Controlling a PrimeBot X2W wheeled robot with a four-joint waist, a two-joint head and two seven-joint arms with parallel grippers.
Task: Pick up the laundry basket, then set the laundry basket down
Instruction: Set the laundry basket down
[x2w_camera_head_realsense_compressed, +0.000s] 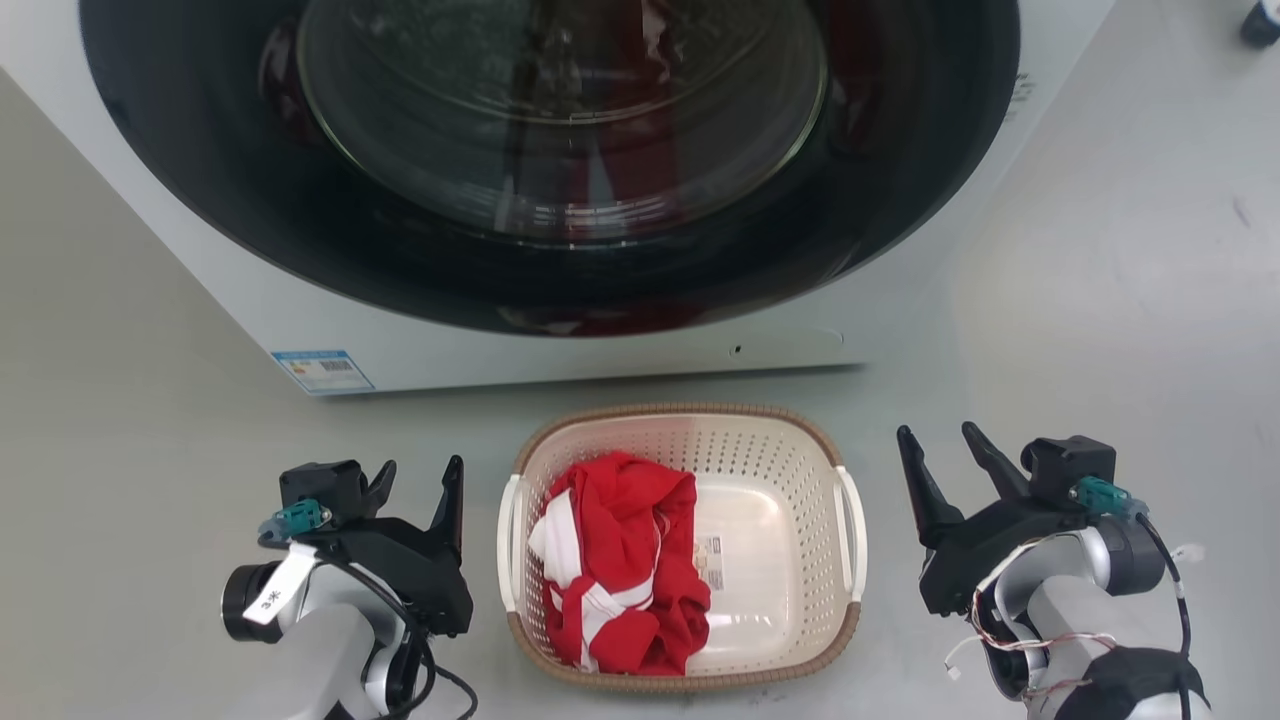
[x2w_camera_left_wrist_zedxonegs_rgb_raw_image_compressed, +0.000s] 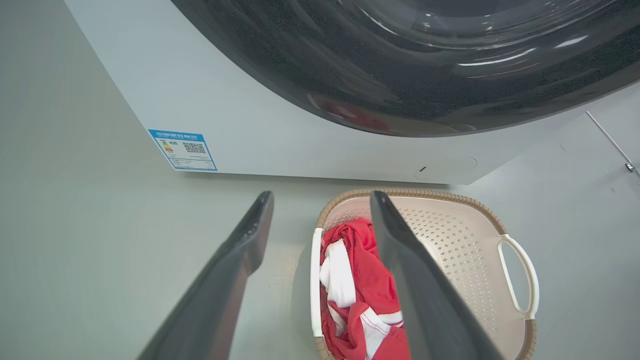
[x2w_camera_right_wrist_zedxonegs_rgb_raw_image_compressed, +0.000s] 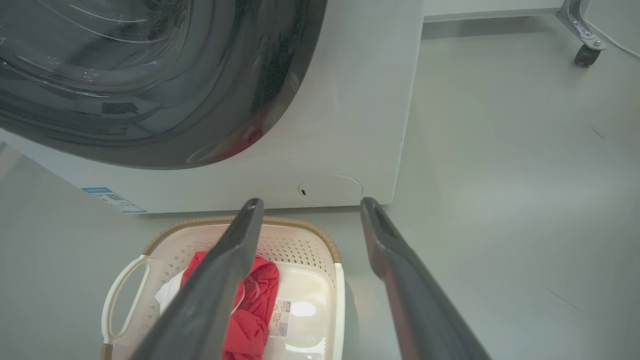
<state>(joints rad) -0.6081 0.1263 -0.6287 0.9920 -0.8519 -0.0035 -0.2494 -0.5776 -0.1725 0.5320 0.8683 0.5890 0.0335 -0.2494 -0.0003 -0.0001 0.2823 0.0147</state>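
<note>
While basket (x2w_camera_head_realsense_compressed: 770, 450) holds red-white cloth (x2w_camera_head_realsense_compressed: 630, 540), left gripper (x2w_camera_head_realsense_compressed: 422, 463) at its 9 o'clock & right gripper (x2w_camera_head_realsense_compressed: 935, 430) at 3 gape wide, empty.

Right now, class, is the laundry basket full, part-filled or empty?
Part-filled. A red and white garment covers the left side of the laundry basket; its bottom shows bare on the right.

The pale grey floor (x2w_camera_head_realsense_compressed: 120, 450) carries a white washer (x2w_camera_head_realsense_compressed: 600, 355). The basket (x2w_camera_head_realsense_compressed: 680, 411) sits on the floor just in front of the washer's base. Well off to the right stands a dark caster (x2w_camera_right_wrist_zedxonegs_rgb_raw_image_compressed: 586, 55).
</note>
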